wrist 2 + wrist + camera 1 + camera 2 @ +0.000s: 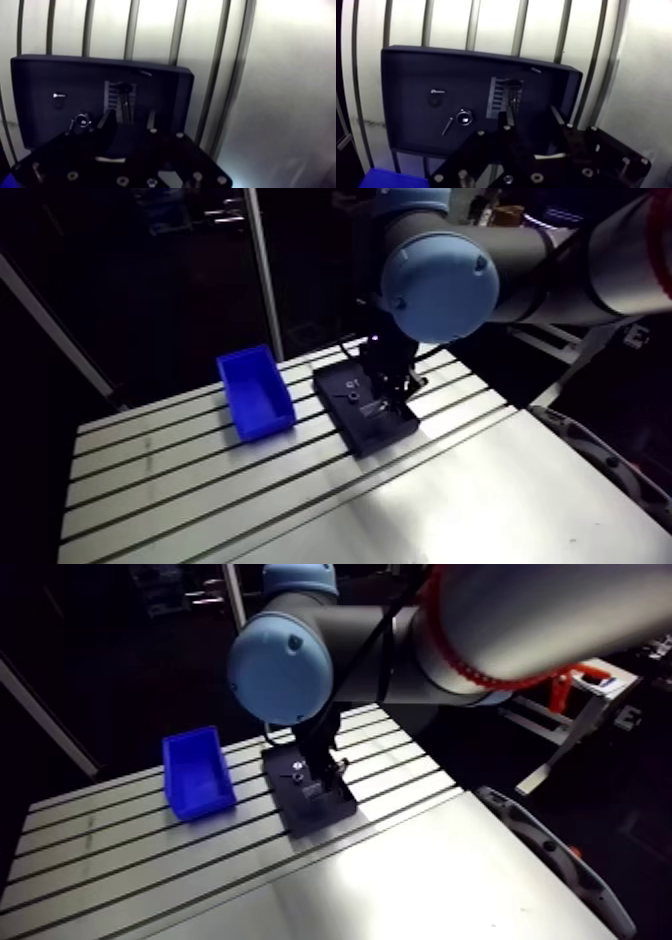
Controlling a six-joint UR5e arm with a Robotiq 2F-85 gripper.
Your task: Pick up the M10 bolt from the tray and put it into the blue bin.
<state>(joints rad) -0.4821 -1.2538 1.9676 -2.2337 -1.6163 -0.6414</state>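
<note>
- Found the gripper (530,117) open above the black tray (411,75), fingers well apart, nothing held.
- Located the M10 bolt (512,95) inside the tray, lying on a ribbed patch near the far wall, just ahead of the fingers and not yet between them.
- Judged its long axis to run from that far wall back towards the gripper, roughly along the table slots. Head apparently at the far end, shank pointing at the gripper. Too dim to confirm.
- Judged the closing direction to cross the shank: favourable.
- Risk: off-centre descent, putting one finger on the bolt or the ribs and knocking it askew.
- Risk: shallow pinch on a round shank, with slip or swing likely during the carry to the blue bin (255,393) beside the tray.
- Risk: wrong part taken, given a nut (464,118) and small screw (447,126) close by.
</note>
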